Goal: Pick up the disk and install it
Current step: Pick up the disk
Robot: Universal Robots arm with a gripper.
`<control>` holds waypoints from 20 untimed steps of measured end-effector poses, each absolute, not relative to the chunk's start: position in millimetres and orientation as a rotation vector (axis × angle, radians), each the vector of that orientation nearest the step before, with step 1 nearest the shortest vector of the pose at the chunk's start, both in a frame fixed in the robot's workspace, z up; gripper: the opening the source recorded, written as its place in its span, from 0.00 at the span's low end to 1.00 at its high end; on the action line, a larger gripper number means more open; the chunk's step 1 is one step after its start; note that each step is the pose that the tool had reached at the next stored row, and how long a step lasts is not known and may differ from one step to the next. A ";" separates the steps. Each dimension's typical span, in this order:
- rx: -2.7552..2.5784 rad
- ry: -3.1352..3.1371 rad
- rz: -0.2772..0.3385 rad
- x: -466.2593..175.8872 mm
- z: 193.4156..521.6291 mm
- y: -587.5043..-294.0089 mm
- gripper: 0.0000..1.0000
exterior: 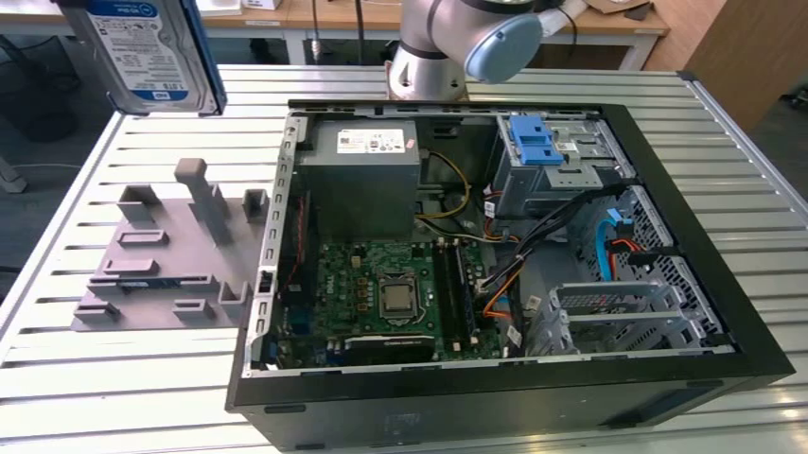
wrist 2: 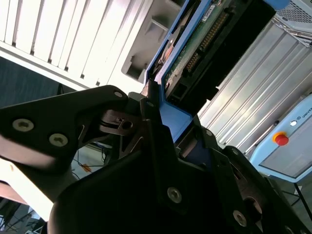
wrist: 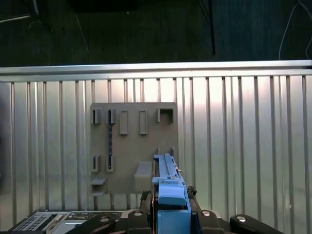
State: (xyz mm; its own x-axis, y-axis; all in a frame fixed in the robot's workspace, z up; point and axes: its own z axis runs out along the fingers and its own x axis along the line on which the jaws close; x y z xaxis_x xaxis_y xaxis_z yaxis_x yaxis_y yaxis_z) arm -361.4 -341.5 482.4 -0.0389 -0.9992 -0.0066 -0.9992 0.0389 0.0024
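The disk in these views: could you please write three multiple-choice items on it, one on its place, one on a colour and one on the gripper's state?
1. Where is the disk in the exterior view?
A. Inside the computer case
B. Held in the air over the grey fixture plate, at the exterior view's left
C. Lying flat on the table

2. What colour is the carrier frame edging the disk?
A. Red
B. Yellow
C. Blue

3. In what state is the gripper?
A. Shut on the disk
B. Open, clear of the disk
C. Open around the disk, not touching it

Answers: 1 B, the disk hangs above the plate, outside the case; 2 C, blue edging shows along its sides in both wrist views; 3 A, the second wrist view shows the fingers clamped on the frame.
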 end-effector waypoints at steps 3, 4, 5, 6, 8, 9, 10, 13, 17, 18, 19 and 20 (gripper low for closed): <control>-2.176 2.262 0.010 -357.0 482.4 -344.7 0.36; -2.176 2.262 0.010 -355.5 482.4 -345.7 0.36; -2.176 2.262 0.010 -353.9 482.4 -346.7 0.36; -2.176 2.262 0.010 -352.2 482.4 -347.6 0.36; -2.176 2.262 0.010 -348.8 482.4 -349.3 0.36; -2.176 2.262 0.010 -347.1 482.4 -350.0 0.36; -2.176 2.262 0.010 -345.2 482.4 -350.7 0.36; -2.176 2.262 0.010 -338.4 482.4 -352.4 0.36; -2.176 2.262 0.010 -329.7 482.4 -354.3 0.36; -2.176 2.262 0.010 -327.7 482.4 -354.6 0.36; -2.176 2.262 0.010 -325.8 482.4 -354.8 0.36; -2.176 2.262 0.010 -323.8 482.4 -355.1 0.36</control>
State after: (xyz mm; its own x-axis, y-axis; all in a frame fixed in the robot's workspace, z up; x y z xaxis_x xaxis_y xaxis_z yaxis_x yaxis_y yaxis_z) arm -323.8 -355.1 482.4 -0.0389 -0.9992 -0.0067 -0.9992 0.0389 0.0026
